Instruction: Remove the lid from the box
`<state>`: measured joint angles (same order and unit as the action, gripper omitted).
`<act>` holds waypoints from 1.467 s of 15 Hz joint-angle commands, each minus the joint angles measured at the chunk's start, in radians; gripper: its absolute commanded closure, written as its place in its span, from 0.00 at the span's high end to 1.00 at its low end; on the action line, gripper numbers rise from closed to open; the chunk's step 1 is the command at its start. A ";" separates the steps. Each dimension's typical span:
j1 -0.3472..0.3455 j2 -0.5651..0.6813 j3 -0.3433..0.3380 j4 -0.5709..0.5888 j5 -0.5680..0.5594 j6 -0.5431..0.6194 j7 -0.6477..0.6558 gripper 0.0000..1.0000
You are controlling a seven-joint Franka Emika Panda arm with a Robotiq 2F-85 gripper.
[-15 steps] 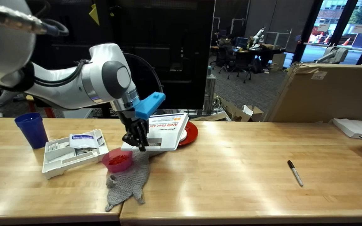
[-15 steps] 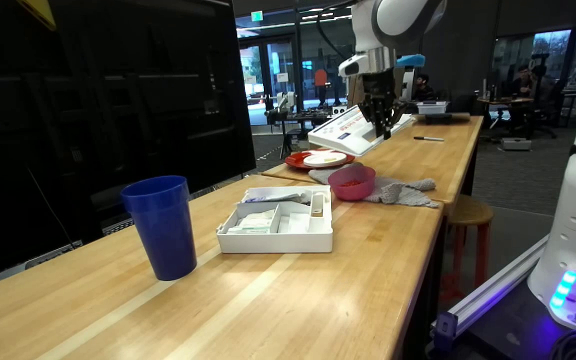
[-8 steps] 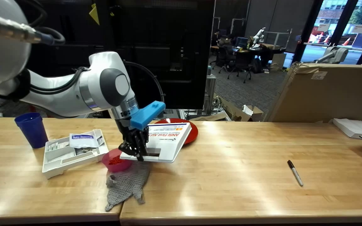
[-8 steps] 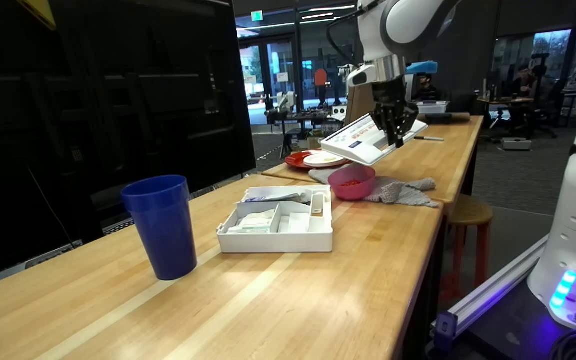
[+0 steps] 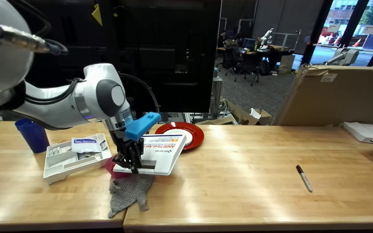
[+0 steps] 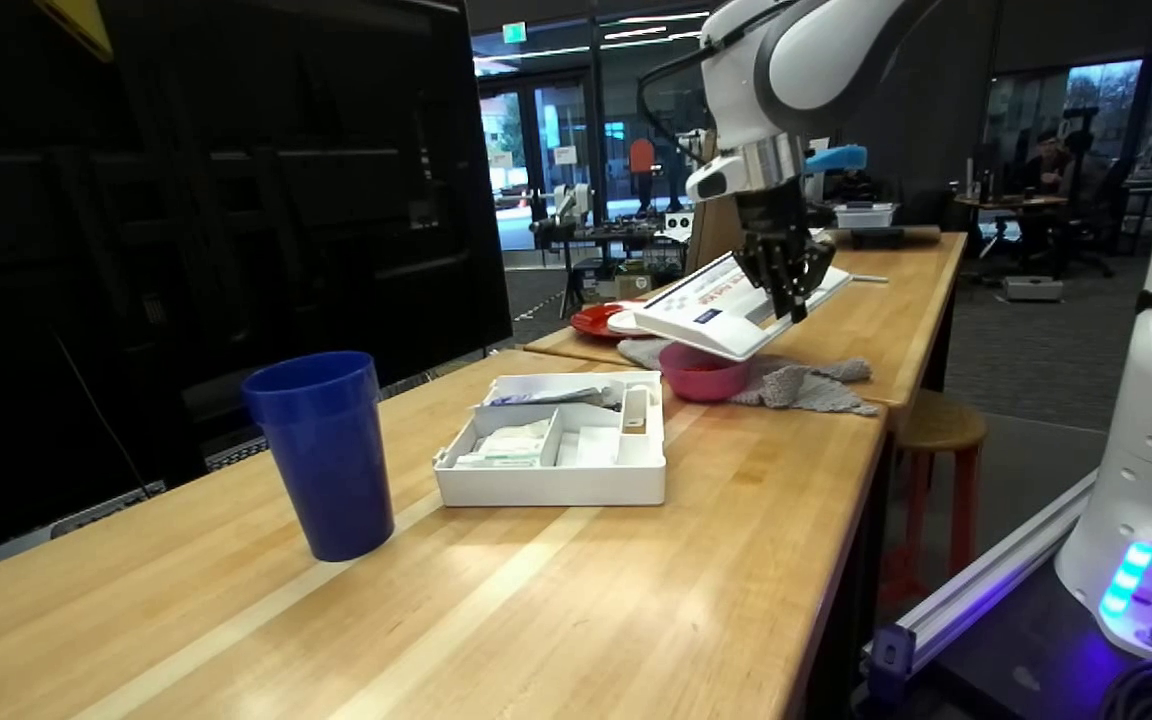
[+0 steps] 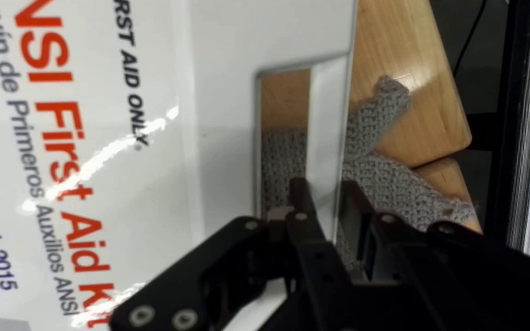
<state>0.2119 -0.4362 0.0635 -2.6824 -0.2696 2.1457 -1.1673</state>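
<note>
You have the white lid [image 5: 159,155] off, tilted over the grey cloth [image 5: 131,191] and pinched at one edge in your hand [image 7: 324,184]; the white box [image 6: 551,487] sits uncovered on the worktop [image 6: 556,600]; only setting down seems left.

The lid [image 7: 159,133] reads "ANSI First Aid", "RST AID ONLY", "Primeros Auxilios ANSI" and "Z308.1-2015".
</note>
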 commanded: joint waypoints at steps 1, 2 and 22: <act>0.012 0.014 0.002 0.004 0.011 0.008 0.009 0.05; 0.013 0.015 0.001 0.006 0.012 0.010 0.007 0.05; -0.206 0.059 -0.159 0.163 0.013 -0.026 0.198 0.05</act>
<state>0.0101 -0.3796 -0.0977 -2.4970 -0.2708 2.1386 -1.0131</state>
